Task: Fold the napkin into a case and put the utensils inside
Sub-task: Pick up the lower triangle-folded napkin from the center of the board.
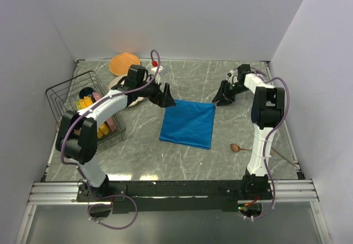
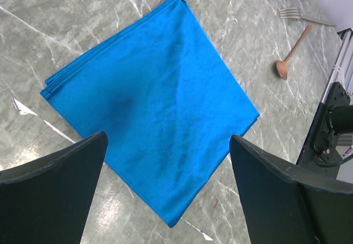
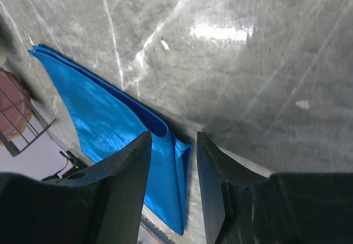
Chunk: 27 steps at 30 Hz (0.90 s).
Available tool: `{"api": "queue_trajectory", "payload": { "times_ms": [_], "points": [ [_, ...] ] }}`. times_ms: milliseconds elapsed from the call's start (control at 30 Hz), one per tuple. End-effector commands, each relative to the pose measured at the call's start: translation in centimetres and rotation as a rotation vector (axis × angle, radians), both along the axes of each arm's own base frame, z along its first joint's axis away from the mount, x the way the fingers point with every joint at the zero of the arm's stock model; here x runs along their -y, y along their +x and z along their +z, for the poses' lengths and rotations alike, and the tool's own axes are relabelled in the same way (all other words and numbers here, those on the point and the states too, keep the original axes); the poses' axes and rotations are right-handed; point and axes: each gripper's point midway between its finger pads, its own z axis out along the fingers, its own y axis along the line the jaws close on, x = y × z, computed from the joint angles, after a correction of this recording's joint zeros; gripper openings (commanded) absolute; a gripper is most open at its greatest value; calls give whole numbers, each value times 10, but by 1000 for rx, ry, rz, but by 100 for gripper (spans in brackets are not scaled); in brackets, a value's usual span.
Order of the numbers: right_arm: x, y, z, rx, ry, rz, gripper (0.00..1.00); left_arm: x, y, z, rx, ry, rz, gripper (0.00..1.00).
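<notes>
The napkin [image 1: 187,124] lies flat on the grey marble table as a bright blue, layered, roughly square fold. My left gripper [image 1: 168,102] hovers open over its far left corner; in the left wrist view the napkin [image 2: 149,101] fills the space beyond the gripper [image 2: 168,139] and its wide-set jaws. My right gripper [image 1: 222,99] is at the far right corner. Its jaws are narrowed with a gap, and the slightly raised corner of the napkin [image 3: 105,112] lies inside the gripper [image 3: 174,136]. A brown wooden spoon [image 1: 235,147] [image 2: 292,51] and a metal fork [image 2: 306,16] lie right of the napkin.
A wire basket [image 1: 83,98] holding colourful flat plates stands at the left, close to the left arm. An orange plate [image 1: 124,63] lies at the back left. White walls enclose the table, and a black rail runs along the near edge.
</notes>
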Motion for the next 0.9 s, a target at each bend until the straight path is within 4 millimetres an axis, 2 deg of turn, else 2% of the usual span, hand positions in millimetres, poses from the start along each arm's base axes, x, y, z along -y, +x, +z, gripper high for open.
{"api": "queue_trajectory", "payload": {
  "times_ms": [0, 133, 367, 467, 500, 667, 800, 867],
  "points": [
    [-10, 3, 2, -2, 46, 37, 46, -2, 6, 14, 35, -14, 17, 99],
    [-13, -1, 1, -21, 67, 52, 50, -2, 7, 12, 24, -17, 18, 99],
    [-17, -11, 6, -28, 106, 88, 49, -2, 11, 8, 14, -15, 18, 99],
    [-17, -10, 9, 1, 101, 102, 43, -2, 12, 6, 10, -10, 19, 99],
    [-17, -9, 11, 8, 100, 104, 39, -3, 13, 6, 10, -10, 21, 99],
    [-17, -10, 15, 29, 100, 131, 32, -5, 14, 4, 10, -4, 23, 99],
    [-19, -12, 16, 38, 96, 152, 19, -9, 17, 4, 7, -7, 39, 99],
    [-20, -12, 19, 54, 94, 164, 17, -12, 19, 3, -2, -9, 51, 99]
  ]
}}
